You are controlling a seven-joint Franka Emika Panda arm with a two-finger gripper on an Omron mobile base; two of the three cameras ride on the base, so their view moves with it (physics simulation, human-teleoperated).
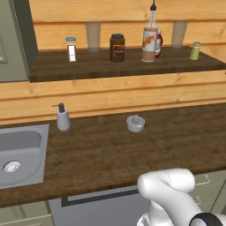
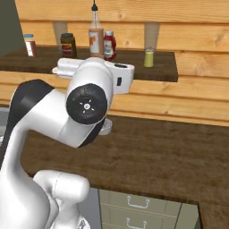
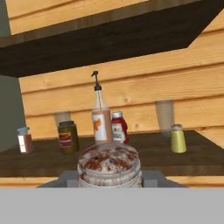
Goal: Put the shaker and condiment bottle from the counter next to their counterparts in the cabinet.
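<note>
The counter (image 1: 114, 150) is a long dark brown wood-grain worktop running left to right, with a steel sink (image 1: 20, 154) set into its left end. On it stand a grey soap dispenser (image 1: 62, 117) just right of the sink and a small white citrus juicer (image 1: 135, 123) near the middle; the two are well apart, and the near half of the worktop around them is bare wood. Pale drawer fronts with metal handles (image 2: 137, 202) sit below the near edge.

Above and behind the worktop, the cabinet (image 1: 123, 66) is an open light-plank recess with a dark brown shelf board. A grey-green door panel (image 1: 13, 39) bounds it on the left.

Along the shelf from left to right: a white red-striped jar (image 1: 71, 49) with blue lid, a dark brown jar (image 1: 117, 47), then the condiment bottle (image 1: 150, 39), tall and clear with orange sauce, thin neck and black nozzle, upright. A squat red bottle (image 3: 119, 127) stands just behind and right of it, close enough that contact cannot be judged. A yellow-green shelf shaker (image 1: 195, 50) stands apart at the right, with open board between it and the bottles.

In the hand view, a round perforated silver cap, speckled brown, of the held shaker (image 3: 109, 165) sits between the gripper (image 3: 109, 181) tips, facing the shelf; the claw appears closed on it.
</note>
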